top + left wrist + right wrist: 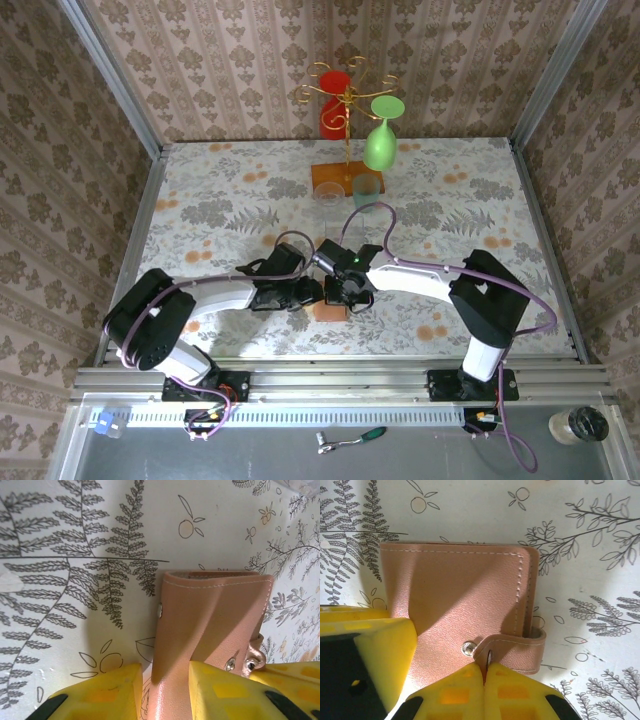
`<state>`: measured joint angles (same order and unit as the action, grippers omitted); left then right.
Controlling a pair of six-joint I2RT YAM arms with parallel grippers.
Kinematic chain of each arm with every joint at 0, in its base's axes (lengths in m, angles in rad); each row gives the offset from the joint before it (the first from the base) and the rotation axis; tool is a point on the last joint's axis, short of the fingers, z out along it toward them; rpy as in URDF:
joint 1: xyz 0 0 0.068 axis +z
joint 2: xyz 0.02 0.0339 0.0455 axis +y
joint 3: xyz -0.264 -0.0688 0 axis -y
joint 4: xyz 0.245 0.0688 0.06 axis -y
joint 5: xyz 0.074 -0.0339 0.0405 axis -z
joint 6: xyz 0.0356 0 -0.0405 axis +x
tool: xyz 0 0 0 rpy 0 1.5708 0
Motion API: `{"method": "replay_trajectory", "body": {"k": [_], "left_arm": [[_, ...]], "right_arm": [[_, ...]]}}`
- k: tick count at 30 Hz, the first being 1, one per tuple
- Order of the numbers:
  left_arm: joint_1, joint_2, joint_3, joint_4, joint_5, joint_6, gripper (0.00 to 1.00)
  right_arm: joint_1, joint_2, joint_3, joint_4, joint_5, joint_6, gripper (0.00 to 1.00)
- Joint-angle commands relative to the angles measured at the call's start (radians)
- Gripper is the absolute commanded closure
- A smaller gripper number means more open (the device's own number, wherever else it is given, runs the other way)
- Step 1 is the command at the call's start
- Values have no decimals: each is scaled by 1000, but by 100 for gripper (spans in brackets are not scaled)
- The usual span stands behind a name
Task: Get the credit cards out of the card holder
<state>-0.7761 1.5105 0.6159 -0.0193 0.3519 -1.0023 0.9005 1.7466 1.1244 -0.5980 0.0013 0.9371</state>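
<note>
Top external view: both arms are meeting over the near middle of the leaf-printed surface, where the card holder is lying flat and folded shut, brown leather outward, just below the two hands. The left hand is reaching in from the left. In its wrist view the yellow fingers are standing on either side of the card holder's left edge, one touching the leather and the other just beside it, so whether this hand is squeezing cannot be told. The right hand is coming in from the right. In its wrist view the right hand is clenched, its tips pinching the free end of the strap, with the stud showing just beside them. A wire rack carrying a red glass and a green glass is standing well apart at the far edge
</note>
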Motion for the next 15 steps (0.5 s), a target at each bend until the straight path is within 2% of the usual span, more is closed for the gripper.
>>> {"method": "replay_trajectory", "body": {"k": [1,7,15], "left_arm": [[12,25,-28,-35,-18,-6,70],[22,19,-29,-34,-8,-4,71],[20,5,-7,-14,20,-2,68]], "right_arm": [[-6,-42,-7,-71,56,-10,94],[-5,-61,-6,-115,99,-20,91],[-18,-80,-26,-138,120,-28,80]]}}
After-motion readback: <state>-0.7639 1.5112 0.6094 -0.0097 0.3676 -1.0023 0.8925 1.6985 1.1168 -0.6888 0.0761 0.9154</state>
